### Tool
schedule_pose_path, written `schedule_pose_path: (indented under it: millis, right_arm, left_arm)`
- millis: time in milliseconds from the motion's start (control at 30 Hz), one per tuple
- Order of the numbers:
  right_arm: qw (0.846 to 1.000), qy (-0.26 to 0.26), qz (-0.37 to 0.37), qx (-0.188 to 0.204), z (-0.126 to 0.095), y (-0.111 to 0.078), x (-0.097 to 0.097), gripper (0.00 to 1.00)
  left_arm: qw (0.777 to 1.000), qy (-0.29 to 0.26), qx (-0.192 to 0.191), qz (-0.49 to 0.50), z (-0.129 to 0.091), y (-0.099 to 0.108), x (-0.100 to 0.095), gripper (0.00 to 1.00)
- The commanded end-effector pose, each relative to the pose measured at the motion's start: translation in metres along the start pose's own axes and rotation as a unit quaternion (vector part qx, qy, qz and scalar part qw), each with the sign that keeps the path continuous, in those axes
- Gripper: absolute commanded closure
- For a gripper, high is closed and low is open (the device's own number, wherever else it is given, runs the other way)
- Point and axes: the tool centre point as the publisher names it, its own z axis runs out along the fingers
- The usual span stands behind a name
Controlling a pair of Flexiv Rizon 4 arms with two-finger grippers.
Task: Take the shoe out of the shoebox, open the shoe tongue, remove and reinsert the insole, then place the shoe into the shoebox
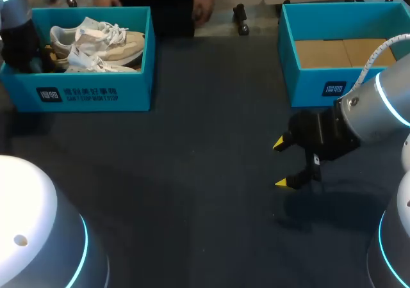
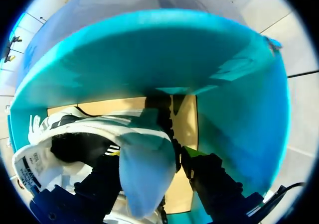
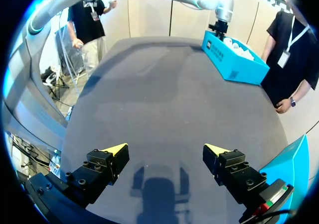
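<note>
Head view shows the dark desk [image 1: 192, 192] with two teal boxes at its far side: the shoebox [image 1: 96, 96] at far left and a second box [image 1: 307, 86], only its cardboard floor showing, at far right. Our left arm [image 1: 16, 41] reaches into the shoebox's left end, where two pale shoes [image 1: 96, 38] lie side by side. Our right arm [image 1: 378, 109] hovers above bare desk in front of the second box, its jaws wide apart and empty.

In the left wrist view, what looks like the heel end of one shoe [image 2: 144, 169] sits between the left jaws. They are still closing, not yet clamped on it.

We judge the first step is in hand: taking the shoe out. The next move calls for a sure hold, then a straight lift clear of the box wall and the neighbouring shoe.
</note>
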Motion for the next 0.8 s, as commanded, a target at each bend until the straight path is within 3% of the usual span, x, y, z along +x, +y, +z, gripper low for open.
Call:
schedule_pose_path:
  millis: [33,167,233,333,600,800]
  right_arm:
    - [1.000,-0.002,-0.001,0.000,0.000,-0.001,0.002,0.00]
    - [1.000,-0.002,-0.001,0.000,0.000,-0.001,0.002,0.00]
    - [1.000,-0.002,-0.001,0.000,0.000,-0.001,0.002,0.00]
    - [1.000,-0.002,-0.001,0.000,0.000,-0.001,0.002,0.00]
    - [1.000,-0.002,-0.001,0.000,0.000,-0.001,0.002,0.00]
    - [1.000,-0.002,-0.001,0.000,0.000,-0.001,0.002,0.00]
  left_arm:
    - [1.000,0.004,-0.001,0.002,0.007,0.000,-0.001,0.51]
    - [1.000,0.006,0.002,0.001,0.009,0.001,0.000,0.68]
    - [1.000,0.006,0.003,0.000,0.009,0.002,0.001,0.85]
    - [1.000,0.008,0.003,0.002,0.006,0.002,0.002,1.00]
    - [1.000,0.018,0.011,0.018,-0.003,0.000,0.006,1.00]
    - [0.999,0.028,0.014,0.027,-0.022,0.002,0.009,1.00]
